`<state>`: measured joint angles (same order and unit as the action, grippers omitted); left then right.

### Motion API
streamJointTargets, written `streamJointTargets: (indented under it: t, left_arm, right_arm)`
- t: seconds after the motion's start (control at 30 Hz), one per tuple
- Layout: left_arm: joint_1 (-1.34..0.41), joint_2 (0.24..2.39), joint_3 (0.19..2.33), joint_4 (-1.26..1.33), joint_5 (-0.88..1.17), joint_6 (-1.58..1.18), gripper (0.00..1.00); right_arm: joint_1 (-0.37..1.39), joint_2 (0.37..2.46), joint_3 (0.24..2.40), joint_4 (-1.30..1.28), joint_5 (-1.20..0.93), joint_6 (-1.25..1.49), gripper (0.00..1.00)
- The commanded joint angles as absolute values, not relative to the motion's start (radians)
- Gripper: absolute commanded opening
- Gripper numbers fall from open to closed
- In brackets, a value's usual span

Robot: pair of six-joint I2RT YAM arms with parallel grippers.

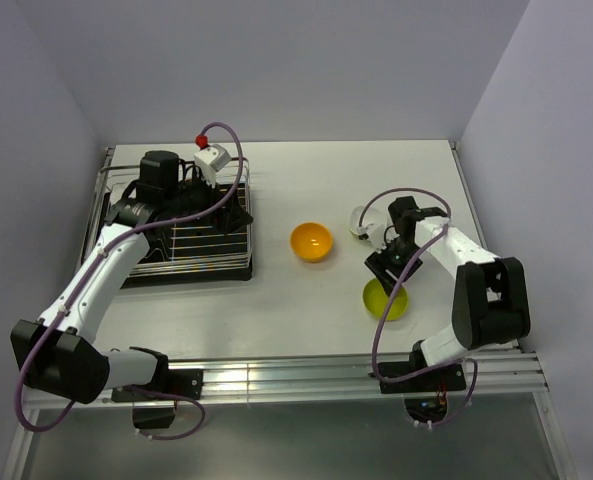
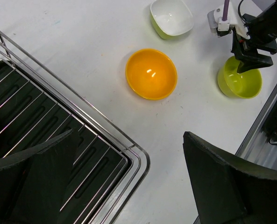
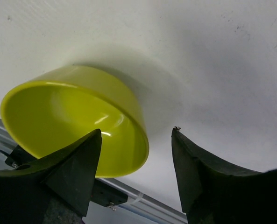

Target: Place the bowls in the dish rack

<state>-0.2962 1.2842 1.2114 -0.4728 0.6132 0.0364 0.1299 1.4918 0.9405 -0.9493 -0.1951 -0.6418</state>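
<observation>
One lime bowl [image 3: 68, 112] on table [image 3: 222, 56], right hand [image 3: 137, 130] spread astride its rim

White table [image 1: 276, 310], dish rack [image 1: 176, 262] at left, orange bowl [image 1: 312, 241] central, white bowl [image 1: 361, 222] and lime bowl [image 1: 386, 302] at right

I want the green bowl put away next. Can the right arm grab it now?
Probably yes. The right pincer hangs just above the lime bowl, jaws open astride its rim, and nothing lies in the way.
</observation>
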Motion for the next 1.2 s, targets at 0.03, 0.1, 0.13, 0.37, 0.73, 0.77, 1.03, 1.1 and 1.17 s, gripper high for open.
streamJointTargets:
  t: [0.03, 0.1, 0.13, 0.37, 0.73, 0.77, 1.03, 1.1, 1.17]
  left_arm:
    - [-0.299, 1.239, 1.198, -0.420, 0.617, 0.034, 0.99]
    - [-0.299, 1.239, 1.187, -0.413, 0.585, 0.011, 1.00]
    - [-0.299, 1.244, 1.187, -0.414, 0.566, 0.009, 1.00]
    - [-0.273, 1.284, 1.222, -0.474, 0.639, -0.045, 1.00]
    - [-0.226, 1.287, 1.212, -0.453, 0.732, -0.097, 1.00]
    - [-0.224, 1.276, 1.200, -0.427, 0.724, -0.103, 1.00]
    - [-0.222, 1.325, 1.278, -0.510, 0.775, -0.086, 0.99]
    - [-0.222, 1.333, 1.276, -0.502, 0.801, -0.109, 0.99]
    - [-0.225, 1.315, 1.237, -0.425, 0.808, -0.165, 0.99]
  right_arm:
    - [0.123, 1.508, 0.933, -0.890, -0.198, -0.653, 0.66]
    - [0.123, 1.508, 0.920, -0.867, -0.202, -0.653, 0.65]
    - [0.123, 1.512, 0.916, -0.858, -0.206, -0.655, 0.64]
    - [0.123, 1.531, 0.911, -0.834, -0.238, -0.650, 0.41]
    - [0.124, 1.471, 0.988, -0.873, -0.370, -0.623, 0.09]
    - [0.124, 1.459, 1.005, -0.877, -0.396, -0.615, 0.01]
    - [0.126, 1.399, 1.123, -0.891, -0.572, -0.505, 0.00]
    - [0.126, 1.384, 1.166, -0.871, -0.612, -0.465, 0.00]
    - [0.126, 1.376, 1.199, -0.827, -0.666, -0.393, 0.00]
